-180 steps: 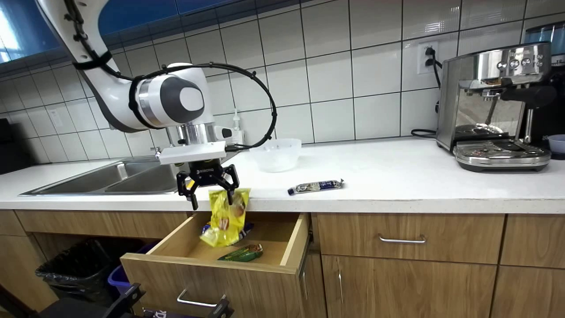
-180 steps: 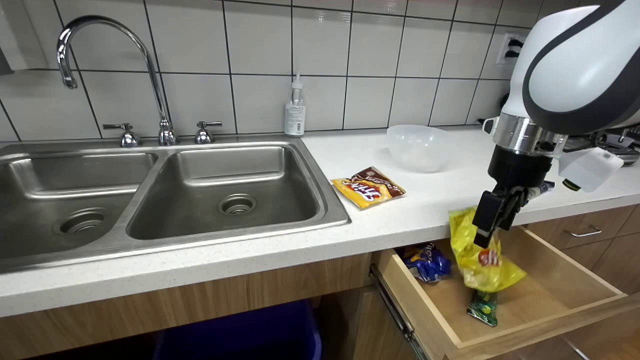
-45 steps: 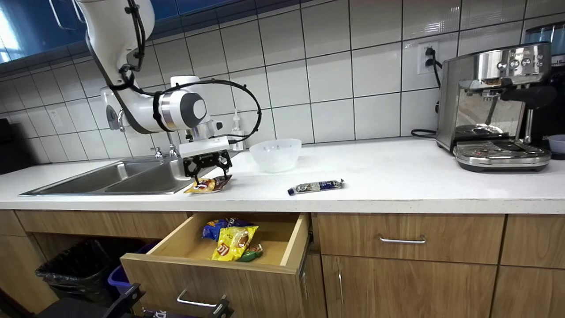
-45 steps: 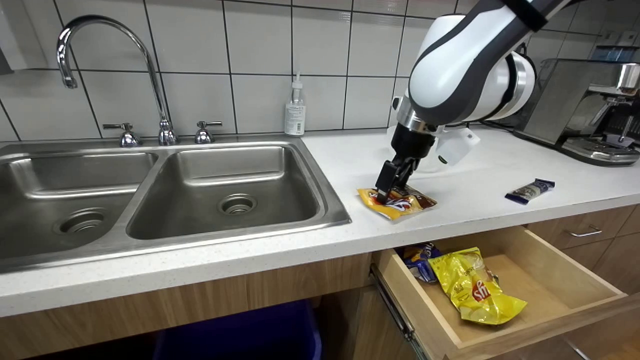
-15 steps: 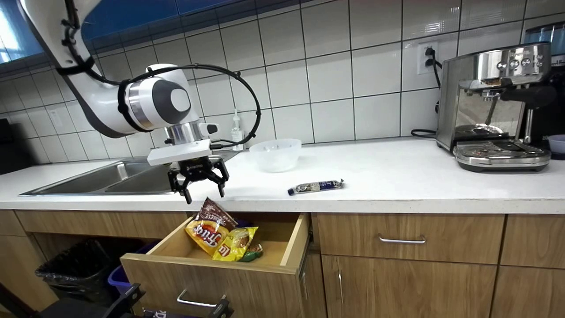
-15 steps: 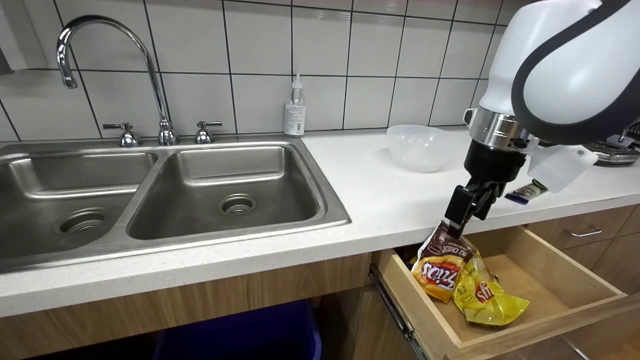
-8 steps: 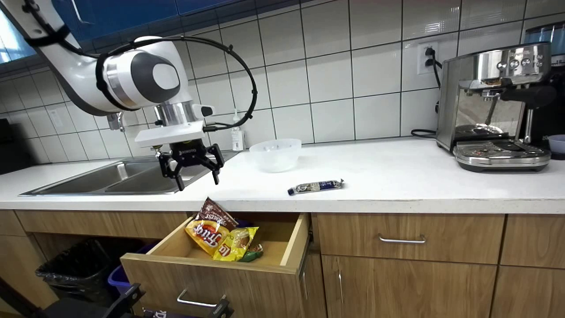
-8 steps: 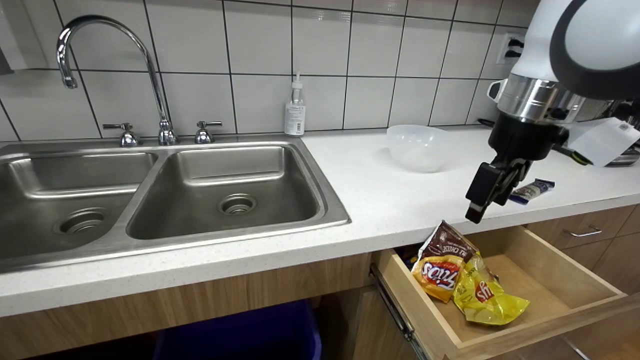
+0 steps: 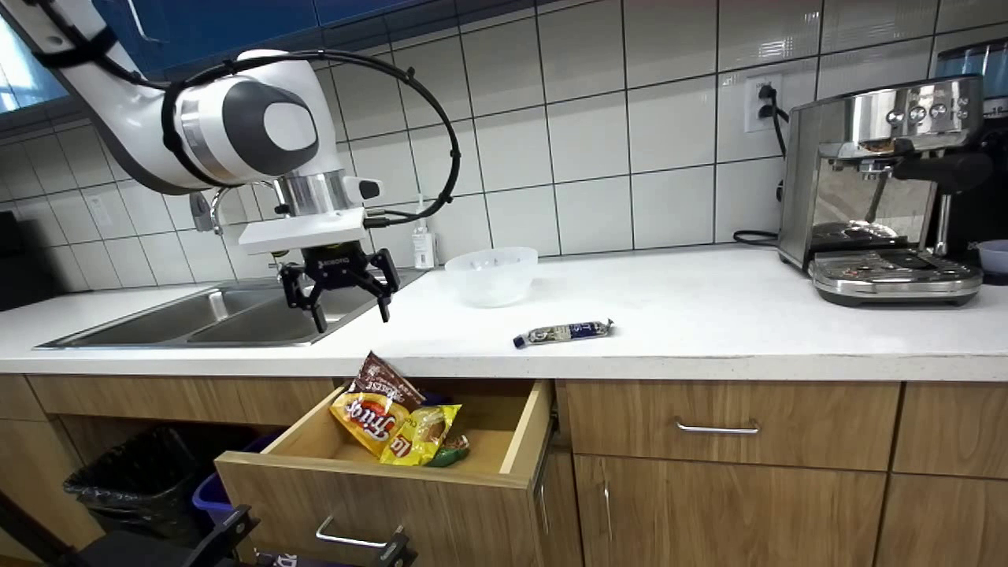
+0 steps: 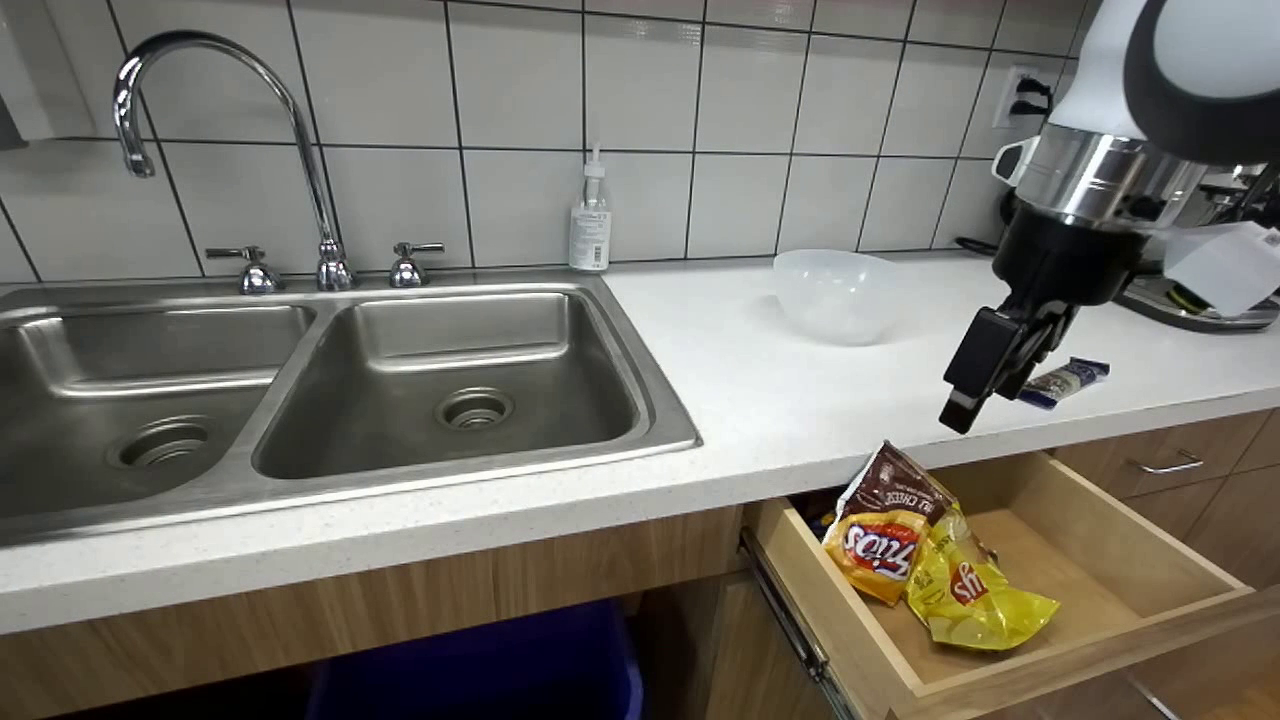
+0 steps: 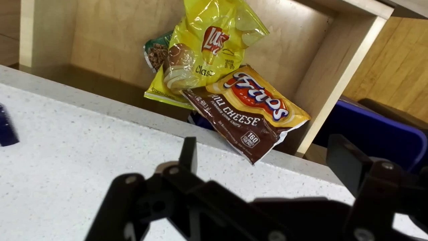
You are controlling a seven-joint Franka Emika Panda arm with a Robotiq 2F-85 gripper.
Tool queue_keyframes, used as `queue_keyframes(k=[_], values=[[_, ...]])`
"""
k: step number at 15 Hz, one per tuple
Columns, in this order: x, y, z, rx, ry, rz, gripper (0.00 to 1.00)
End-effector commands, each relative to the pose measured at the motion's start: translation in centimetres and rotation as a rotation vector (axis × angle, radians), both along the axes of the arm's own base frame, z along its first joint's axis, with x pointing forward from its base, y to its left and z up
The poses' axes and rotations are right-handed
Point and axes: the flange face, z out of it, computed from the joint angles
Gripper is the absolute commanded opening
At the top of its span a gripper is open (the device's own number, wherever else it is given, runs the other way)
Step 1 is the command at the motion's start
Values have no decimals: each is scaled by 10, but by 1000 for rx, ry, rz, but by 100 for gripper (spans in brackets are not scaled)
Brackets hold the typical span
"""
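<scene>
My gripper (image 9: 352, 321) is open and empty, raised above the counter's front edge behind the open drawer (image 9: 378, 504). It also shows side-on in an exterior view (image 10: 960, 415). In the wrist view its fingers (image 11: 189, 154) stand wide apart. Nearest is a brown and orange Fritos bag (image 11: 247, 110), leaning in the drawer with its brown corner up by the counter edge; it shows in both exterior views (image 9: 370, 417) (image 10: 880, 545). A yellow Lay's bag (image 10: 970, 590) lies against it. A green packet (image 11: 157, 53) is partly under the Lay's bag. A blue packet (image 11: 202, 121) is mostly hidden.
A blue and silver bar (image 9: 563, 334) lies on the counter. A clear bowl (image 9: 492, 277) stands behind it, near the wall. A steel sink (image 10: 450, 390) with a faucet (image 10: 320, 200) is beside it. A coffee machine (image 9: 882, 197) stands farther along. A blue bin (image 10: 480, 670) is below.
The Lay's bag went from hanging at the gripper into the drawer. The Fritos bag went from the counter into the drawer. In the last second the empty gripper rose away from it.
</scene>
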Motion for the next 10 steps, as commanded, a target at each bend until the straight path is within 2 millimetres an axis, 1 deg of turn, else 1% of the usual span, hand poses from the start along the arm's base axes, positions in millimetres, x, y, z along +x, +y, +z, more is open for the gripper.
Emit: queue_keyframes(k=[1,5,10], values=[[14,6,-9,30,-7,50,100],[32,16,-24,54,-9,83,100],[56,34,-38,66,0,138,100]])
